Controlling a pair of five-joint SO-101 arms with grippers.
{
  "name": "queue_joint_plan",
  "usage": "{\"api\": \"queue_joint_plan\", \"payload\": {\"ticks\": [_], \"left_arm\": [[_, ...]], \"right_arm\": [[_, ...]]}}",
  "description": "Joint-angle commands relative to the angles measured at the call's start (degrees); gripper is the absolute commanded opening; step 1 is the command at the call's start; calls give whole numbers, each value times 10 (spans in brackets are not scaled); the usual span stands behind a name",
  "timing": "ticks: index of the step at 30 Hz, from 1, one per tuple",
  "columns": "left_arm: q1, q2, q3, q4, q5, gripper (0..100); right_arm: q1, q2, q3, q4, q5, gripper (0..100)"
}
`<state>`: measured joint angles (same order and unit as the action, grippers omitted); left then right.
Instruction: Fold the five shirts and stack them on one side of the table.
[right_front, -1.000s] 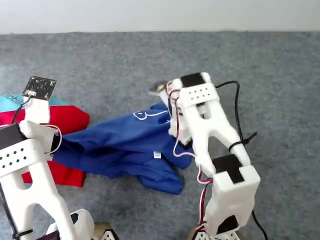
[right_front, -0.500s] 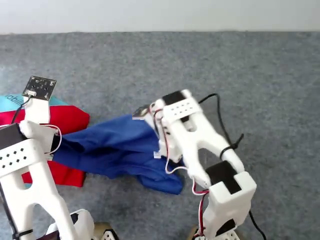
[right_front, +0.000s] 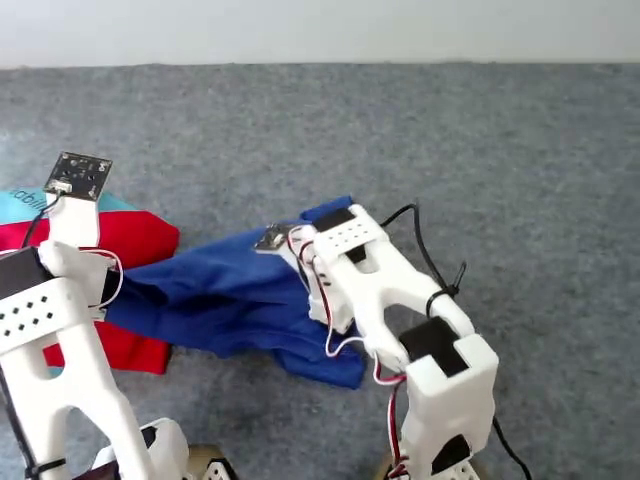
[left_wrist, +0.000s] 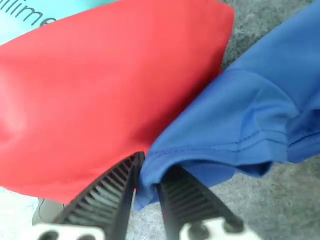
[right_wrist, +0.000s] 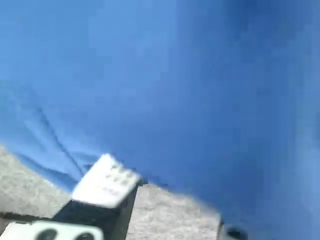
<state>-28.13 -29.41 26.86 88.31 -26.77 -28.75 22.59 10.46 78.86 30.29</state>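
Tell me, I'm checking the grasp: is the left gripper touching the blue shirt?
Touching. The left wrist view shows the left gripper shut on a folded edge of the blue shirt, with cloth pinched between its fingers.

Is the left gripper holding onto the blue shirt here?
Yes, the left wrist view shows a fold of the blue shirt pinched between the fingers of the left gripper.

Grey felt-like table covering (right_front: 520, 150); white wall strip (right_front: 320, 30) along far edge.
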Motion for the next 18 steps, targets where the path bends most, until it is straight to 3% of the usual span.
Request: {"api": "queue_joint_plan", "payload": {"ticks": [1, 4, 18], "left_arm": [[-4, -13, -4, -8, 0, 15], [-4, -13, -3, -8, 0, 15], [-1, -19, -23, -5, 3, 15]], "right_arm": [[22, 48, -33, 0, -2, 73], [42, 55, -62, 28, -2, 8], [146, -10, -316, 241, 25, 10]]}}
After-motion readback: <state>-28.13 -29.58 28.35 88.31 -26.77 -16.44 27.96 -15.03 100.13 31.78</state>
